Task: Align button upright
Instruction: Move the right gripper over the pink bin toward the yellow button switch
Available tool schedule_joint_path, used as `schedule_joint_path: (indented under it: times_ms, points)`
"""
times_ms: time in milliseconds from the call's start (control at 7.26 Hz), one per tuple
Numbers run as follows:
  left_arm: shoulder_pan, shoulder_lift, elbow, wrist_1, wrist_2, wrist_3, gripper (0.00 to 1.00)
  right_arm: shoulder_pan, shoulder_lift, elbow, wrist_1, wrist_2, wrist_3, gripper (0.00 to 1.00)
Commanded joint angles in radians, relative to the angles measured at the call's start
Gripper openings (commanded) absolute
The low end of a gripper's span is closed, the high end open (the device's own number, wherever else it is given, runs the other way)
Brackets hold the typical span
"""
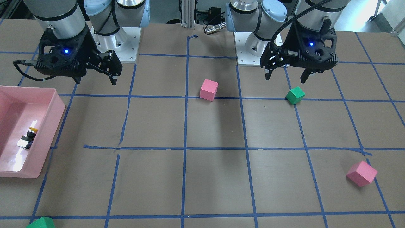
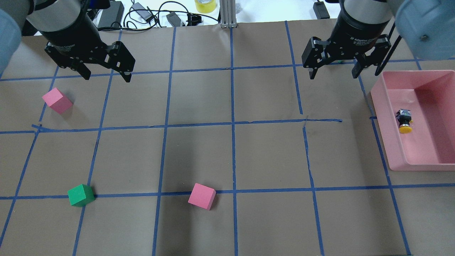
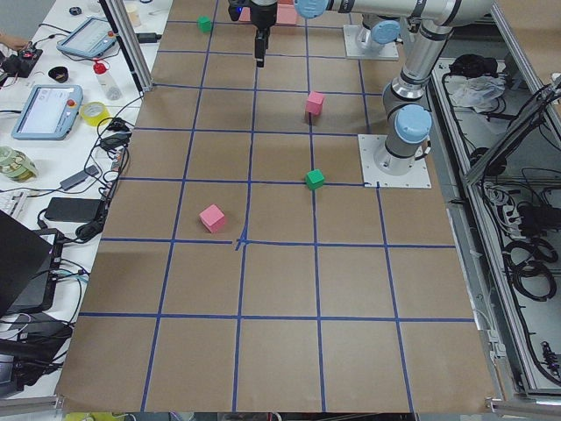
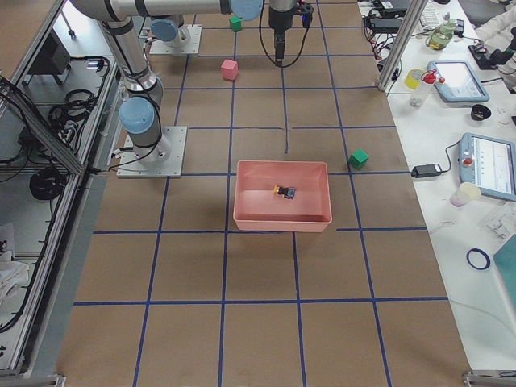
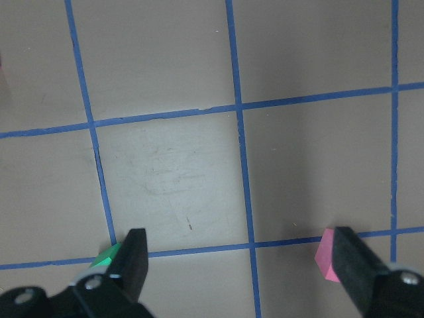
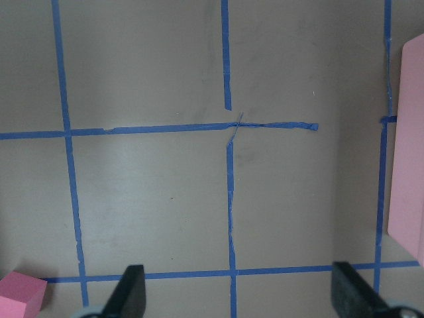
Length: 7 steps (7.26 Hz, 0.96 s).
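The button [image 2: 404,122] lies on its side inside the pink bin [image 2: 423,168], its yellow cap toward the robot and its black body toward the far side. It also shows in the front view as the button [image 1: 28,137] and in the right side view as the button [image 4: 284,192]. My right gripper [image 2: 334,75] hangs open above the table, left of the bin's far corner, holding nothing. My left gripper [image 2: 106,76] hangs open at the far left, also holding nothing. Both wrist views show spread fingers over the taped table.
A pink cube [image 2: 57,100] sits near my left gripper. A green cube [image 2: 81,195] and a second pink cube [image 2: 202,196] lie near the robot's side. Another green cube [image 1: 41,222] lies beyond the bin. Blue tape lines cross the brown table.
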Motion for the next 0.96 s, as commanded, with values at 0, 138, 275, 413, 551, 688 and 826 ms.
schedule_joint_path:
  times_ms: [0, 138, 275, 413, 551, 688, 826]
  points:
    - [0.001, -0.002, -0.001, 0.026, 0.001, -0.008, 1.00, 0.000, -0.005, 0.000, 0.013, -0.004, 0.000, 1.00]
    - [0.001, -0.002, -0.001, 0.027, 0.002, -0.005, 1.00, 0.000, -0.005, 0.000, 0.016, -0.004, 0.002, 1.00]
    - [0.001, -0.002, -0.001, 0.027, 0.002, -0.007, 1.00, 0.000, -0.005, 0.000, 0.019, -0.009, 0.000, 1.00]
    - [0.001, -0.002, -0.001, 0.027, 0.001, -0.008, 1.00, 0.000, -0.003, 0.001, 0.019, -0.025, 0.000, 1.00]
    - [0.001, -0.002, -0.001, 0.027, 0.001, -0.007, 1.00, 0.000, -0.003, 0.001, 0.022, -0.038, 0.000, 1.00]
    - [0.001, -0.002, -0.001, 0.027, 0.001, -0.005, 1.00, 0.000, -0.005, 0.001, 0.045, -0.036, 0.000, 1.00]
    - [0.003, -0.002, -0.001, 0.027, 0.001, -0.010, 1.00, 0.000, -0.003, 0.001, 0.041, -0.036, 0.002, 1.00]
